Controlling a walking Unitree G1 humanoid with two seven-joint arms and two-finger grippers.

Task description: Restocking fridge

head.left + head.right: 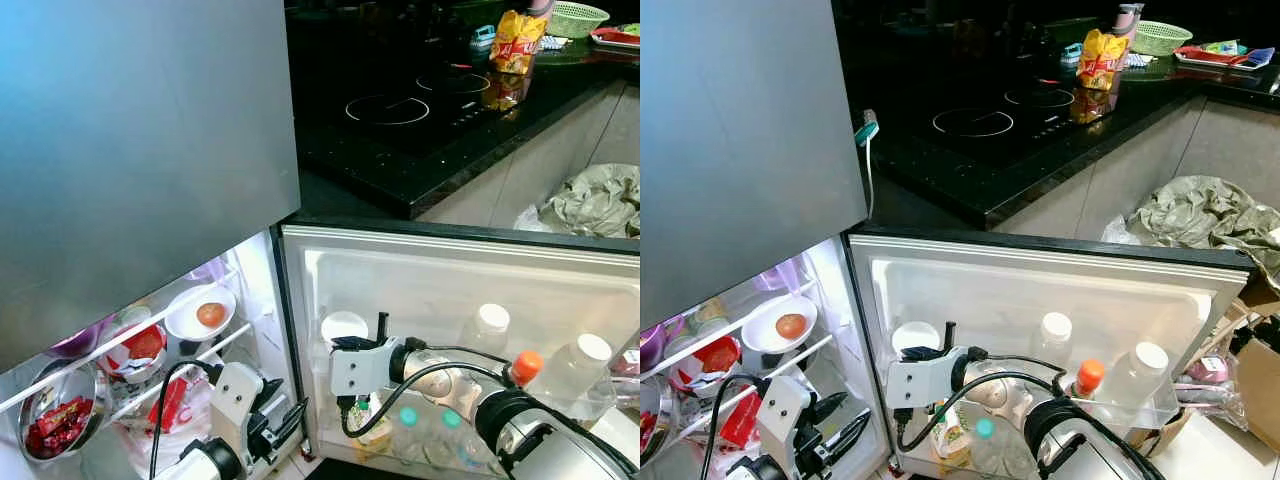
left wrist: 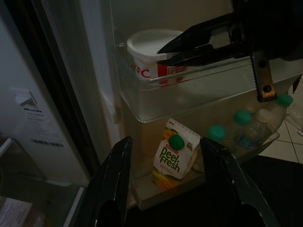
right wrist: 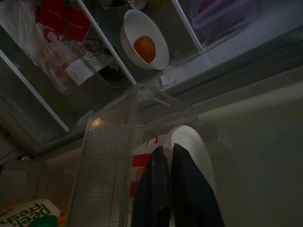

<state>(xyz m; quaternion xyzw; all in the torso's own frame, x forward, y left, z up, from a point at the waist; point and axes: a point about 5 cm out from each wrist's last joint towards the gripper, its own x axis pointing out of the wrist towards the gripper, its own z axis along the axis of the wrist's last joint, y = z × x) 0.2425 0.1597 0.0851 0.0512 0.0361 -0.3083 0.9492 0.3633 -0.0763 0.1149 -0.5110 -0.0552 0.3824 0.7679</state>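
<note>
Open fridge: door racks and inner shelves, with contents.

Upper door rack (image 2: pixel 199 90): white lidded KFC tub (image 2: pixel 154 52) at the hinge end; further along, a white-capped bottle (image 1: pixel 488 330), an orange-capped bottle (image 1: pixel 524 368) and a second white-capped bottle (image 1: pixel 588 360). Lower door rack (image 2: pixel 165 191): Peel Fresh juice carton (image 2: pixel 174 153), tilted, beside several teal-capped bottles (image 2: pixel 246 125). Clear shelf (image 1: pixel 150 325) inside: white bowl (image 1: pixel 200 312) holding an orange-red fruit (image 1: pixel 211 314), red-lidded container (image 1: pixel 142 345), purple bowl (image 1: pixel 75 345). Below: steel bowl (image 1: pixel 62 412) of red packets.

Head-high downward views over fridge door (image 1: pixel 450 290)
</note>
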